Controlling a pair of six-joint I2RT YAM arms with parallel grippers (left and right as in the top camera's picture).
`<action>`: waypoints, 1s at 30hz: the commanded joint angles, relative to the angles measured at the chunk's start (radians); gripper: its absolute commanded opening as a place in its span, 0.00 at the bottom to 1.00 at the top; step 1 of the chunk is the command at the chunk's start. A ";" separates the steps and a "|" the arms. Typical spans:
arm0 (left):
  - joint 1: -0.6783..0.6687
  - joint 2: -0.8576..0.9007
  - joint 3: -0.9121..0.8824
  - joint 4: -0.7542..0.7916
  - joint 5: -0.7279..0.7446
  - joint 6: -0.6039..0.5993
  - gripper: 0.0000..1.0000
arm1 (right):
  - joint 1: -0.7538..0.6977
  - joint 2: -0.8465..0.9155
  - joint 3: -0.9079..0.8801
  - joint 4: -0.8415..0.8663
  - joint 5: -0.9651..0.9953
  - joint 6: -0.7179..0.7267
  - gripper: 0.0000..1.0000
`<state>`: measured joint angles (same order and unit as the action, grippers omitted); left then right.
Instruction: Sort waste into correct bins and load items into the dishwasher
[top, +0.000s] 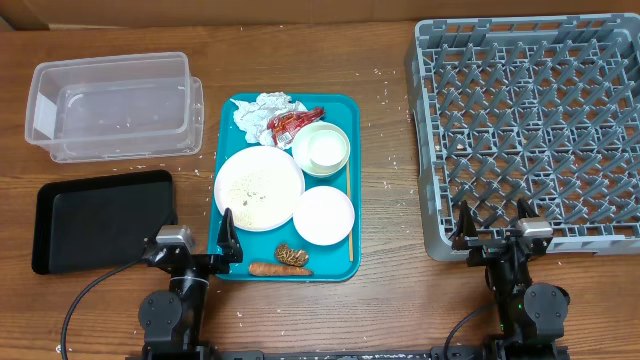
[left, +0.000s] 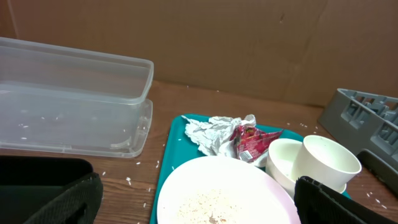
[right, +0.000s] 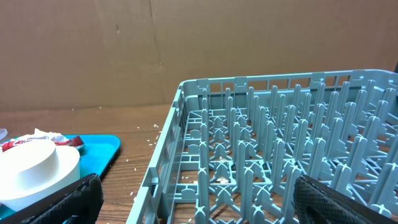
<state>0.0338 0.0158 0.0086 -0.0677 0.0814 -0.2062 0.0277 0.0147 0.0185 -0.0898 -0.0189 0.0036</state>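
Waste sorting and rack loading: not begun. Nearest, left gripper (top: 198, 248) and right gripper (top: 492, 232) stand spread, empty. Teal tray (top: 330, 265) carries orange carrot piece (top: 265, 268), brown wrinkled lump (top: 292, 256), round white plate (top: 258, 185), white bowl (top: 322, 150), crumpled white tissue (top: 255, 112). Flat black tray (top: 100, 215), clear plastic tub (top: 115, 150), grey pegged rack (top: 530, 110): nothing loaded.
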 joint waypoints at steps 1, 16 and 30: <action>0.005 -0.005 -0.003 0.018 0.077 -0.084 1.00 | 0.006 -0.012 -0.010 0.006 -0.002 0.000 1.00; 0.005 0.005 0.040 0.430 0.261 -0.443 1.00 | 0.006 -0.012 -0.010 0.006 -0.002 0.000 1.00; 0.005 0.954 1.012 -0.493 0.518 0.089 1.00 | 0.006 -0.012 -0.010 0.006 -0.002 0.000 1.00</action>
<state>0.0338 0.7555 0.8093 -0.4473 0.4568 -0.2764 0.0277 0.0128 0.0185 -0.0910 -0.0193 0.0040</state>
